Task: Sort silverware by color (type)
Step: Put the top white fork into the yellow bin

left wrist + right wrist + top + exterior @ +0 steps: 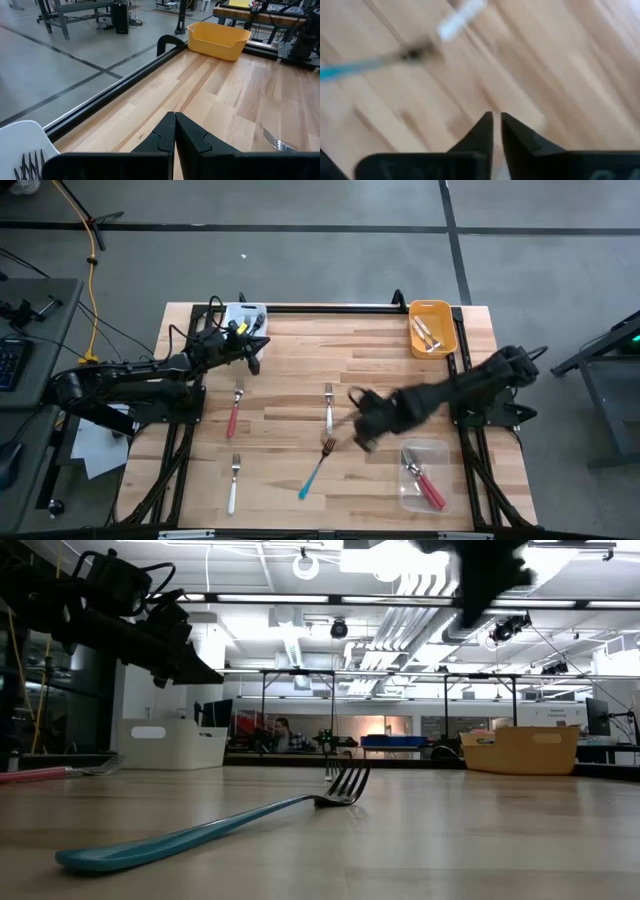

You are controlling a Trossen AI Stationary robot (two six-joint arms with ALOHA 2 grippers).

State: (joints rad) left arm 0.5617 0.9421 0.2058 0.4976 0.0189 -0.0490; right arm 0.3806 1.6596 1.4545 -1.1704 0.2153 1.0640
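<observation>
Right gripper [362,423] hung over mid-table, fingers [482,131] nearly together with only a slit between, holding nothing (left gripper [256,348] waited shut near the white bin [243,313]). Teal fork [316,467] lay just beside it on the table [300,340], white fork [328,406] nearby.

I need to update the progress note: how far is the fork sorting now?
Partly done. Red forks lie in the clear bin, some cutlery in the orange bin and the white bin. Nothing is held: the right gripper is nearly shut and empty above the table, the left gripper shut. Still loose: red fork, two white forks, teal fork.
</observation>
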